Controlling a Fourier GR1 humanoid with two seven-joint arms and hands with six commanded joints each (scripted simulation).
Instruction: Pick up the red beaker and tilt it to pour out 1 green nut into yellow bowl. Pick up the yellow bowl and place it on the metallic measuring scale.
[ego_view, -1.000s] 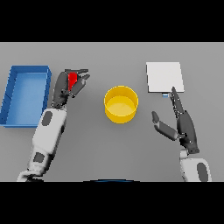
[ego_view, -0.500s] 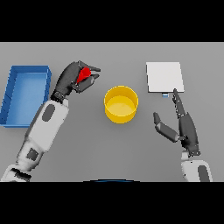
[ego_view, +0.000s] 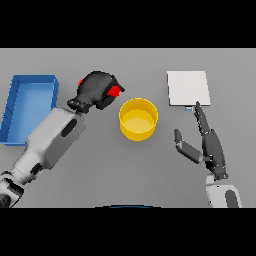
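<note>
Beside round yellow bowl (ego_view: 138, 119), hand-wrapped red beaker (ego_view: 115, 91).

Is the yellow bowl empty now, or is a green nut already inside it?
It looks empty: the yellow bowl shows only plain yellow inside, nothing green. The left hand holds the red beaker beside it.

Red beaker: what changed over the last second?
The left hand, shut on the red beaker, carried it right from beside the blue tray to just left of the yellow bowl; the beaker is now mostly hidden by the fingers. Bowl, scale, tray and the open right hand stayed put.
</note>
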